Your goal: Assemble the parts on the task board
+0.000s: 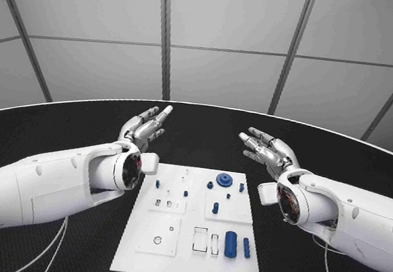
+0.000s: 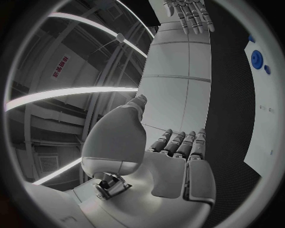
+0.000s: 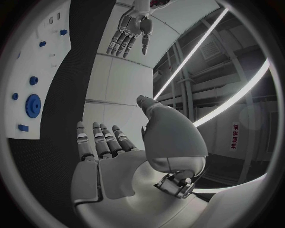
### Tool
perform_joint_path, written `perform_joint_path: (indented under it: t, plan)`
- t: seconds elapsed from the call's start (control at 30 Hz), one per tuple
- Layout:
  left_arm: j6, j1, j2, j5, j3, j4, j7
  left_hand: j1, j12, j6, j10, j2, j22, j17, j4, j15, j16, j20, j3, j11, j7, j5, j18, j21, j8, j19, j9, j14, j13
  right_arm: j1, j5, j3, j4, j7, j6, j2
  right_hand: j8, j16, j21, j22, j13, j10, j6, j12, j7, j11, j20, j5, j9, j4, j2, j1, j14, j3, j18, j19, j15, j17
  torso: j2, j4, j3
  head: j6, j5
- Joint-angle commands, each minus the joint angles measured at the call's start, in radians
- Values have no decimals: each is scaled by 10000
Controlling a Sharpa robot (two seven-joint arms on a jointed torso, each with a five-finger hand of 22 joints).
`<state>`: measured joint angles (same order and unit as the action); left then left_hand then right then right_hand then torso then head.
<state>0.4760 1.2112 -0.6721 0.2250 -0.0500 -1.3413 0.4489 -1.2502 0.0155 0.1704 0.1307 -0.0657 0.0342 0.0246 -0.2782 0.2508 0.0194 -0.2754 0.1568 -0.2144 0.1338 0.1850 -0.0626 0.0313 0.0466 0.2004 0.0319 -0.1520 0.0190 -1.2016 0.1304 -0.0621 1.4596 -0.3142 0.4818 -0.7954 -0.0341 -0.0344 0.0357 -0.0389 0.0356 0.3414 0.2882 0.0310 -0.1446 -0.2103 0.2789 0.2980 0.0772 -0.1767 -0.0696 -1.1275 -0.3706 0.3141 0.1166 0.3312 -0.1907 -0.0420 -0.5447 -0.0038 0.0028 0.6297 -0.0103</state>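
Note:
The white task board lies in the middle of the black table. Blue parts sit on it: a round gear at the far end, a thick cylinder and a thinner pin toward the near right, and small pegs in between. My left hand floats above the table beyond the board's far left corner, fingers apart, holding nothing. My right hand floats beyond the far right corner, also spread and empty. The left wrist view shows the left hand with the gear; the right wrist view shows the right hand with the gear.
The black table curves round at the back, with grey wall panels behind it. White cables hang beside both arms near the table's front. The right wrist view catches the left hand; the left wrist view catches the right hand.

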Motion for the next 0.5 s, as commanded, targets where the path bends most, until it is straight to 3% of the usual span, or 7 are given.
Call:
perform_joint_path:
  t: [0.03, 0.2, 0.27, 0.33, 0.37, 0.43, 0.5]
  plan:
    - [-241, 141, 76, 161, -29, 165, -42, -465, 47, 145, 49, -26, 22, 19, -146, 166, 43, -150, 29, -151, 1340, 110, -121, 81, 59, 51, 29, -30, 19, -118, 73, -33, -61, 130, -216, -8, -165, -224, 172, -93, 73, 800, 609, 136, -1333, -277, 129, 138, 124, 203, 16, -901, -975, 183, 244, 631, -234, -134, -1, -1, 1, 1, -1]
    - [-349, 169, -263, 219, -35, -24, 30, -517, 77, 283, 202, 27, 34, 61, -133, 192, 93, -162, 28, -231, 1420, 102, -186, 109, 104, 37, 62, -210, 43, -135, 1252, -37, -162, -219, 273, -181, -505, -633, 392, -183, 180, 2571, 1871, 312, -1332, -317, 126, 70, 386, 696, -51, -1564, -3024, 316, 269, 1584, -221, -390, -37, -25, -19, 123, 3]
    - [-413, 170, -370, 218, -35, -96, 88, -665, 134, 578, 554, 69, 47, 163, -116, 237, 227, -168, 62, -345, 1514, 91, -202, 141, 206, 2, 129, -705, 84, -135, 1936, -37, -242, -244, 428, -193, -854, -962, 647, -279, 279, 4459, 3111, 536, -1133, -209, 121, 44, 638, 1014, -166, -1919, -4545, 434, 387, 2712, -84, -570, -59, -15, -23, 119, -14]
    - [-440, 171, -436, 218, -35, -134, 135, -747, 171, 795, 835, 95, 68, 228, -113, 246, 325, -174, 81, -422, 1568, 87, -206, 184, 281, 42, 178, -1018, 110, -135, 2375, -36, -294, -234, 496, -197, -1038, -1064, 805, -334, 300, 5234, 3786, 601, -1076, -102, 115, 39, 761, 1152, -216, -2063, -4903, 536, 487, 3491, 5, -606, -73, -10, -17, 127, -14]
    - [-445, 171, -465, 217, -35, -150, 160, -848, 325, 1293, 1522, 136, 135, 339, -88, 160, 511, -181, 123, -585, 1611, 78, -272, 305, 470, 304, 286, -1559, 195, -135, 2596, -36, -317, -222, 526, -199, -1194, -1148, 917, -372, 305, 5535, 4342, 645, -1017, -18, 109, 19, 865, 1256, -264, -2169, -5165, 626, 560, 4020, 78, -637, -82, -5, -14, 122, -12]
    - [-463, 172, -523, 216, -35, -181, 208, -927, 376, 1594, 1886, 143, 193, 404, -87, 116, 624, -205, 148, -602, 1632, 74, -261, 417, 578, 522, 351, -1883, 216, -135, 3020, -36, -354, -188, 572, -205, -1388, -1243, 999, -372, 294, 5946, 5096, 670, -940, 96, 94, -27, 986, 1368, -360, -2263, -5522, 789, 643, 4320, 166, -669, -92, 6, -18, 131, -14]
    - [-467, 173, -598, 212, -35, -227, 253, -1090, 702, 2757, 3611, 159, 439, 691, -77, -20, 1149, -188, 219, -547, 1631, 61, -150, 895, 1015, 1542, 601, -3312, 352, -136, 3468, -34, -380, -137, 607, -214, -1458, -1309, 1117, -385, 283, 6316, 5425, 644, -869, 195, 34, -72, 999, 1423, -456, -2287, -5846, 999, 682, 4707, 271, -688, -113, 12, -15, 154, -29]
